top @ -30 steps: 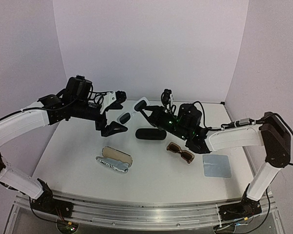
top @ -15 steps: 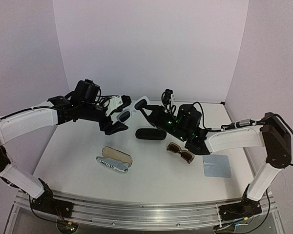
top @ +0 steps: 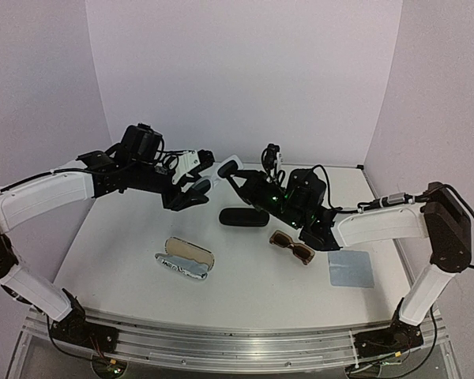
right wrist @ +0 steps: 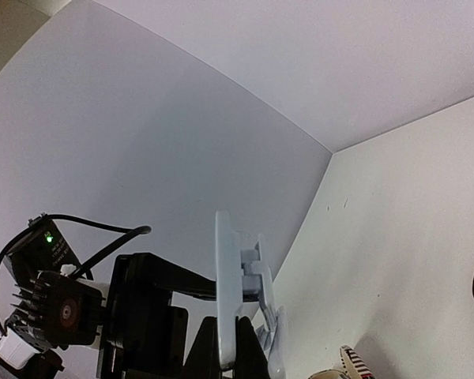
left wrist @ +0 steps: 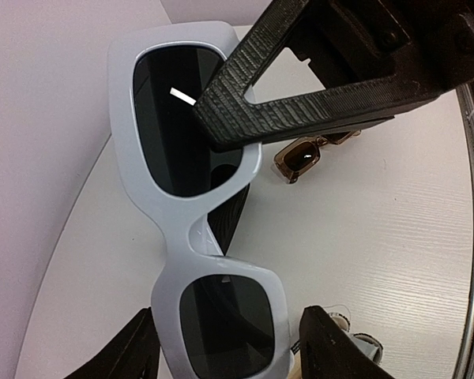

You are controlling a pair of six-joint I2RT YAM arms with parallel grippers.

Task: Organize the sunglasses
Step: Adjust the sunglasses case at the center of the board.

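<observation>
The white-framed sunglasses (top: 208, 181) with dark lenses hang in the air above the back of the table. My right gripper (top: 231, 171) is shut on one lens end; in the right wrist view the frame (right wrist: 225, 292) is edge-on between its fingers (right wrist: 231, 365). My left gripper (top: 191, 184) is open, its jaws on either side of the other lens (left wrist: 221, 316) with gaps showing, midpoint (left wrist: 229, 351). The brown sunglasses (top: 292, 246) lie on the table right of centre and also show in the left wrist view (left wrist: 304, 155).
A black oval case (top: 243, 216) lies shut under the held glasses. A white striped case (top: 186, 258) lies open at the front left. A light-blue cloth (top: 351, 268) lies at the right. Walls stand close behind and at both sides.
</observation>
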